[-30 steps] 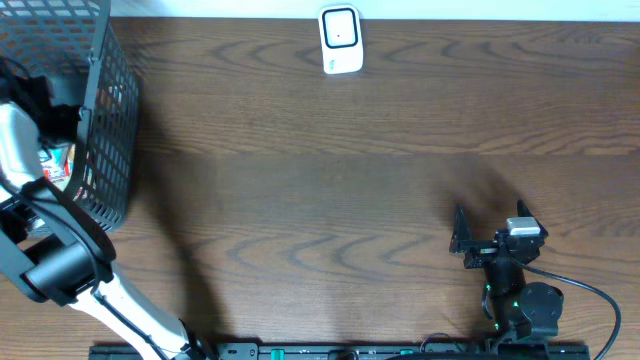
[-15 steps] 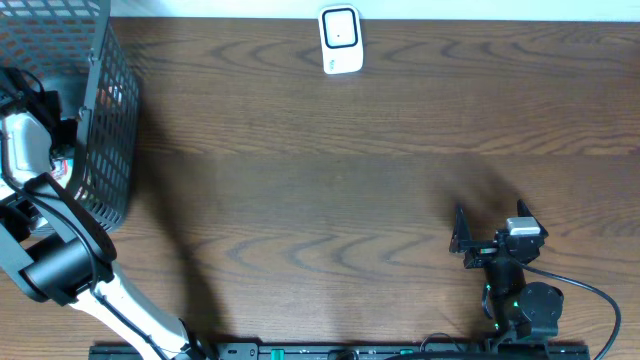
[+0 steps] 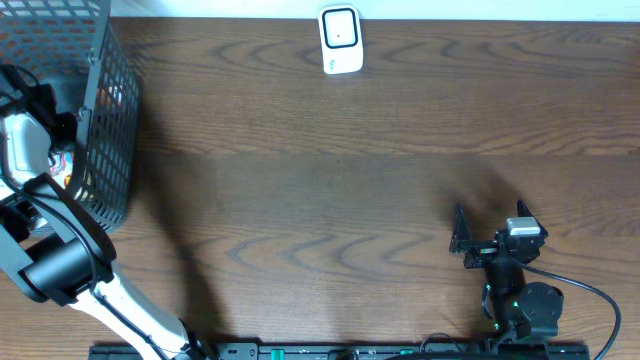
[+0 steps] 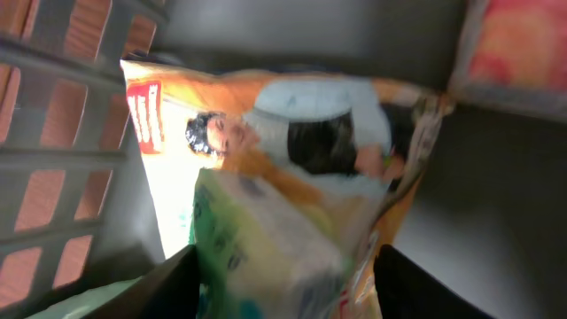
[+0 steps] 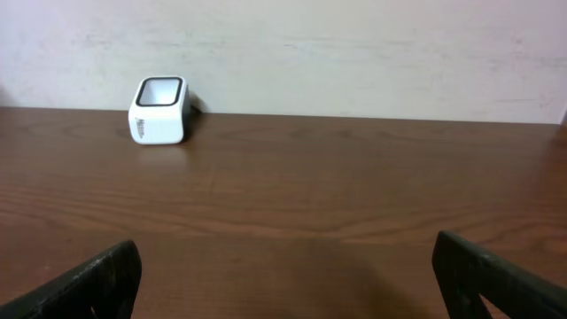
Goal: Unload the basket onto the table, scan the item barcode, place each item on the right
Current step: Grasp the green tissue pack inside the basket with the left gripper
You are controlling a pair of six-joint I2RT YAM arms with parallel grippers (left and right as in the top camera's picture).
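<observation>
At the far left stands the basket (image 3: 105, 120), and the left gripper (image 4: 288, 257) is down inside it. Its jaws are drawn partway in on a pale green pack (image 4: 266, 235), one finger against each side, though the view is blurred. Behind the pack lies an orange packet (image 4: 292, 133) with a figure printed on it. The scanner (image 3: 340, 40) sits at the far edge of the table (image 3: 330, 170), near the middle. To the right, the right gripper (image 5: 285, 248) sits low over the wood, jaws spread wide and holding nothing.

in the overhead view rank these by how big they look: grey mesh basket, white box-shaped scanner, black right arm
1. grey mesh basket, largest, even partly cut off by the frame edge
2. black right arm
3. white box-shaped scanner, clearly smallest
</observation>
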